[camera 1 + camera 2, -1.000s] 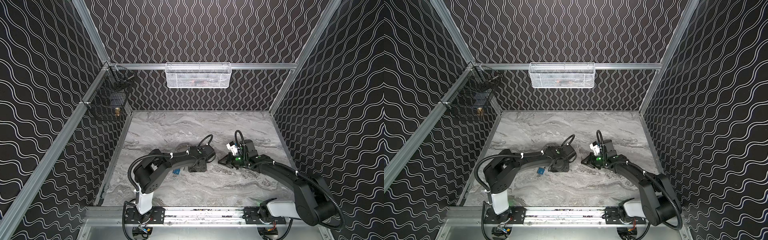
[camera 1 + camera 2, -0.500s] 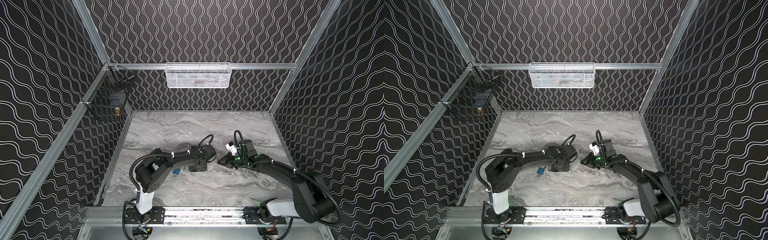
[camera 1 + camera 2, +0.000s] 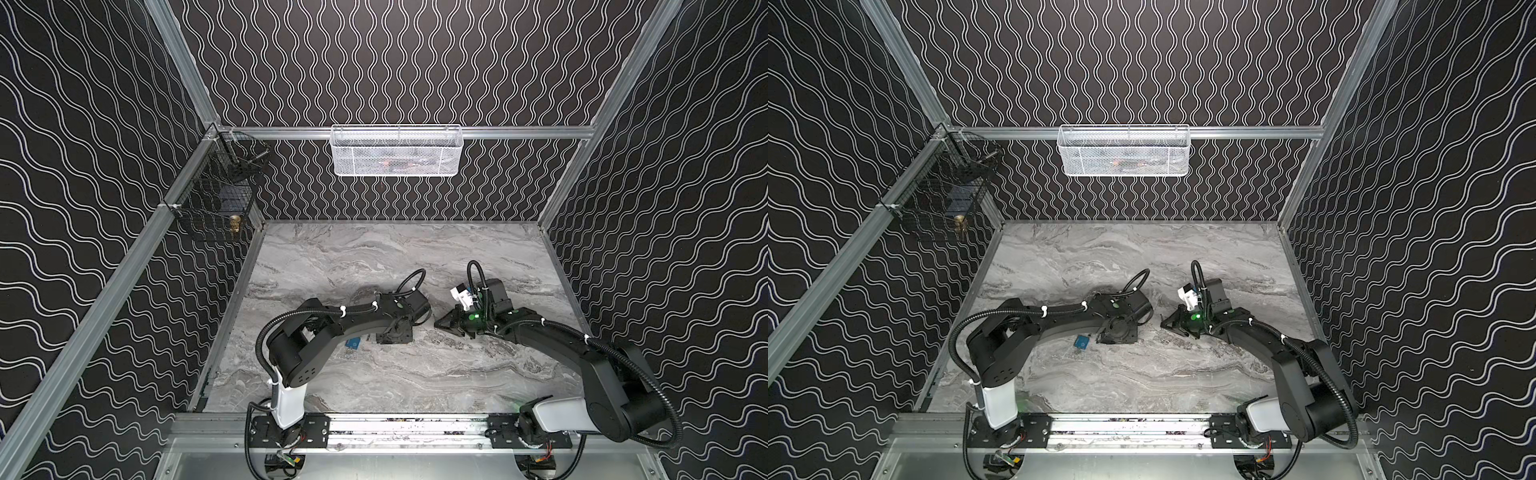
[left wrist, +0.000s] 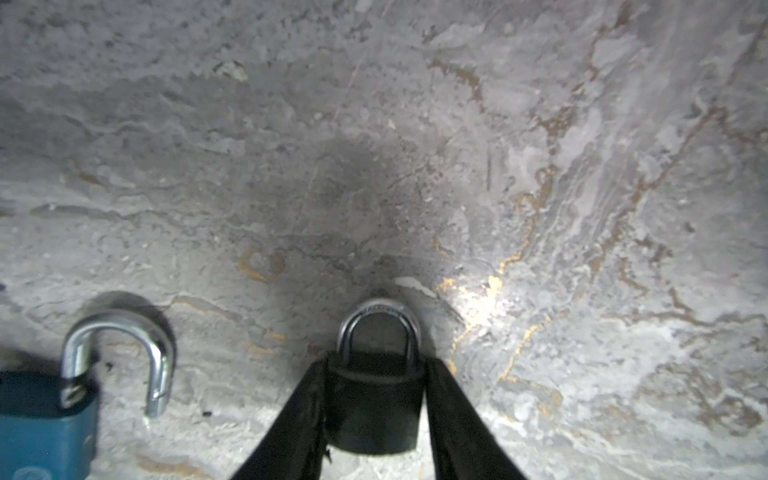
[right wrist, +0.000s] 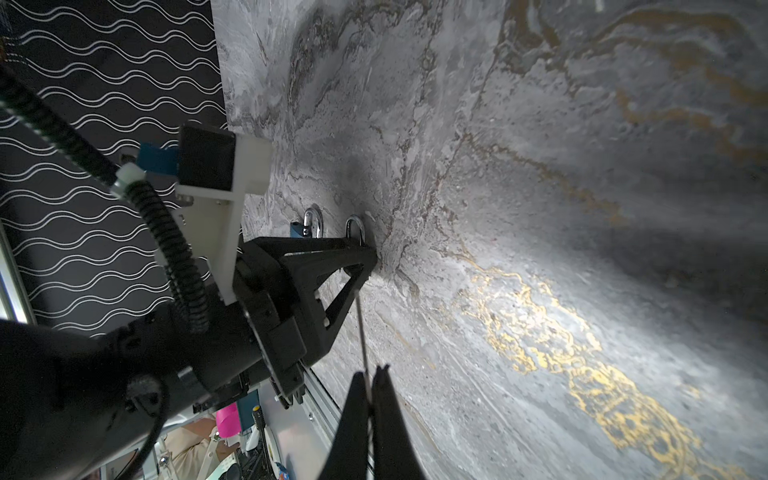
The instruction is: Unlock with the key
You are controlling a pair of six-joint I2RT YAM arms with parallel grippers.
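Observation:
In the left wrist view a small black padlock [image 4: 376, 407] with a closed silver shackle stands between the fingers of my left gripper [image 4: 376, 365], which press on both its sides. In both top views that gripper [image 3: 392, 334] [image 3: 1117, 332] rests low on the marble table. My right gripper [image 5: 370, 372] is shut on the key [image 5: 360, 324], seen edge-on as a thin blade. The blade reaches toward the left gripper's fingertips. In a top view the right gripper [image 3: 440, 324] faces the left one at close range. The keyhole is hidden.
A blue padlock [image 4: 41, 424] [image 3: 353, 344] with its shackle open lies just beside the left gripper. A white mesh basket [image 3: 397, 151] hangs on the back wall. A black wire basket [image 3: 216, 199] hangs on the left wall. A metal rail [image 3: 395, 424] runs along the front.

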